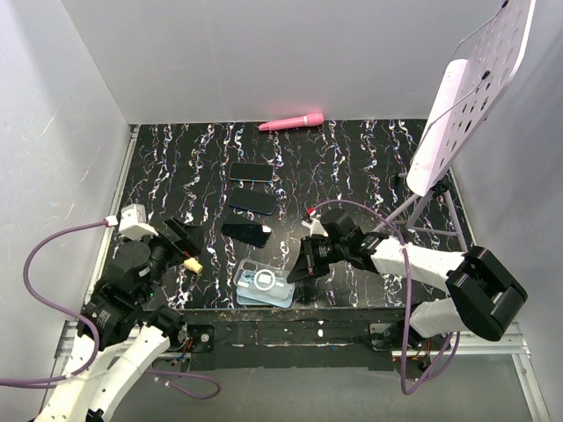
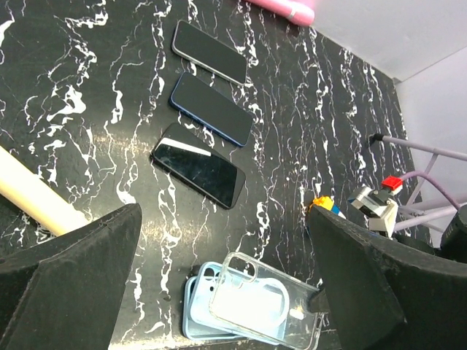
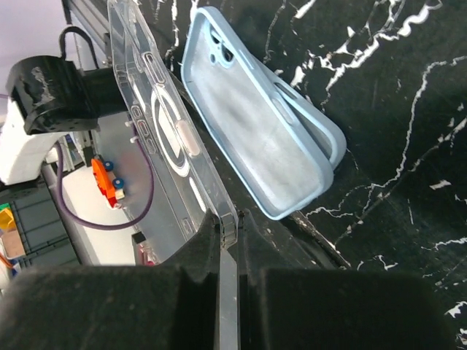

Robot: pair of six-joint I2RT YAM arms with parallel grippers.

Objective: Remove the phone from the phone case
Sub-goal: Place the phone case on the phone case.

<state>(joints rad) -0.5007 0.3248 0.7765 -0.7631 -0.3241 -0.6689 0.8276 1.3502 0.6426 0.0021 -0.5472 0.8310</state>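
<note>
A clear phone case (image 1: 264, 280) with a white ring lies tilted over a stack of light blue cases (image 1: 255, 296) at the table's near edge. My right gripper (image 1: 297, 268) is shut on the clear case's (image 3: 157, 124) right rim, which is pinched between the fingertips (image 3: 210, 235), next to a blue case (image 3: 255, 138). The case looks empty. A black phone (image 1: 246, 231) lies flat just behind it, also in the left wrist view (image 2: 198, 175). My left gripper (image 1: 186, 248) hovers open to the left of the phone, holding nothing, its fingers (image 2: 69, 281) wide apart above the table.
Two more phones (image 1: 253, 201) (image 1: 252, 171) lie in a row behind the first. A pink object (image 1: 292, 121) rests by the back wall. A white perforated panel on a stand (image 1: 466, 97) occupies the right side. A cream rod (image 2: 36, 193) shows beside my left finger.
</note>
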